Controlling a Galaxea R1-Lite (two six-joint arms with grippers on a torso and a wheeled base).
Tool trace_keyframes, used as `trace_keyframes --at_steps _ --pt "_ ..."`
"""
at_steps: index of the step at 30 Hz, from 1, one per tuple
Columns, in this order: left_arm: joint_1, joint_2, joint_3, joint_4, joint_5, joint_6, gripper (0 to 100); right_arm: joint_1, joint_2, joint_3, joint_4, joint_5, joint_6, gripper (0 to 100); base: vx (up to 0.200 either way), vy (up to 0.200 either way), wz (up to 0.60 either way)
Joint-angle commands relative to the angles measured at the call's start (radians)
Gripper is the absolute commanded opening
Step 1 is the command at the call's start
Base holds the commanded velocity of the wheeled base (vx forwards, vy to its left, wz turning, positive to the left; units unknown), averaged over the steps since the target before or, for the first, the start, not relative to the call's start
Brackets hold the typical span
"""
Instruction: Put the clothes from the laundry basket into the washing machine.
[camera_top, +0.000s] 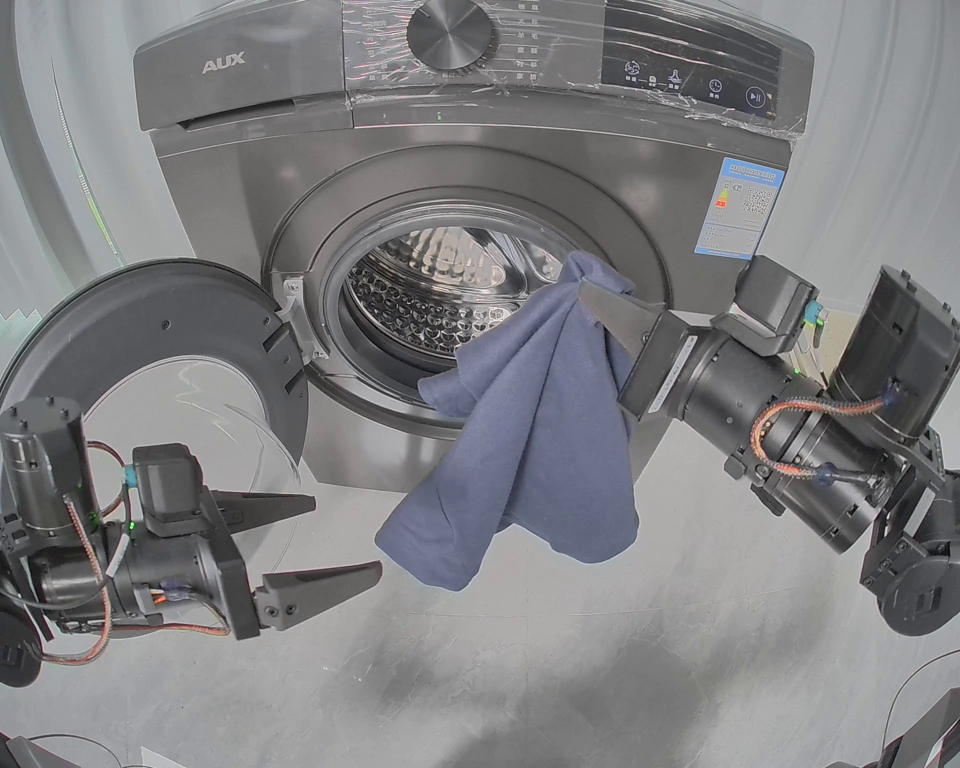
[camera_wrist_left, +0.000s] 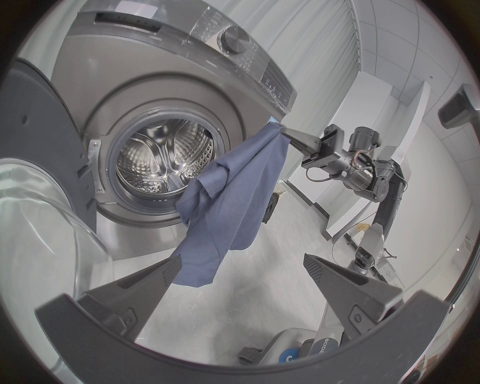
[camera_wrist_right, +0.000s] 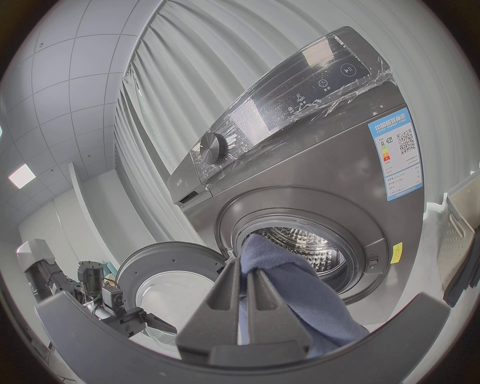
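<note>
Pale grey glossy floor (camera_top: 620, 640) ran under and in front of the washing machine (camera_top: 250, 190), with dull patches of shade on it. Light pleated curtains (camera_wrist_right: 200, 75) hung behind the machine, and a panelled ceiling (camera_wrist_right: 60, 75) showed above them in the right wrist view.

At the far left the machine's round door (camera_top: 150, 320) stood swung wide open on its hinge, its clear bowl-shaped window facing outward. In front of the door's lower right part, well above the floor, the left gripper (camera_top: 348, 535) hung with its jaws spread wide apart and nothing between them, well apart from the garment.

To the right of the door, the open port showed the perforated steel drum (camera_top: 430, 290). A round dial (camera_top: 450, 32) sat on the control panel above, under wrinkled clear film.

The blue cloth (camera_top: 540, 430) hung in front of the lower right part of the port, outside the drum. One fold reached the port's lower lip, and the rest draped down the machine's front. The right gripper (camera_top: 600, 300) held it by its top edge at the port's right rim, jaws pressed together on the fabric.

Farther right, a blue-edged label (camera_top: 738, 208) was stuck on the machine's front.
</note>
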Motion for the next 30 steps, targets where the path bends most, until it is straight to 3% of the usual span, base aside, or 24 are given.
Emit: trace_keyframes --at_steps 1,9,15,25,30 --pt "-0.009 0.100 -0.042 -0.009 0.001 -0.004 100 -0.002 -0.008 0.006 0.000 -0.001 0.000 0 0.000 0.000 0.00" --pt "-0.011 0.209 -0.045 -0.089 0.006 -0.003 100 0.007 -0.010 0.009 -0.022 0.002 0.000 0 0.000 0.000 0.00" --pt "-0.049 0.278 -0.051 -0.175 0.026 -0.027 100 0.009 -0.006 0.008 -0.031 0.000 -0.002 0 0.000 0.000 0.00" --pt "-0.058 0.444 -0.089 -0.276 0.023 -0.038 100 0.009 -0.003 0.006 -0.031 0.000 -0.002 0 0.000 0.000 0.00" --pt "-0.060 0.540 -0.118 -0.426 0.028 -0.106 100 0.009 -0.008 0.009 -0.033 -0.001 -0.002 0 0.000 0.000 0.00"
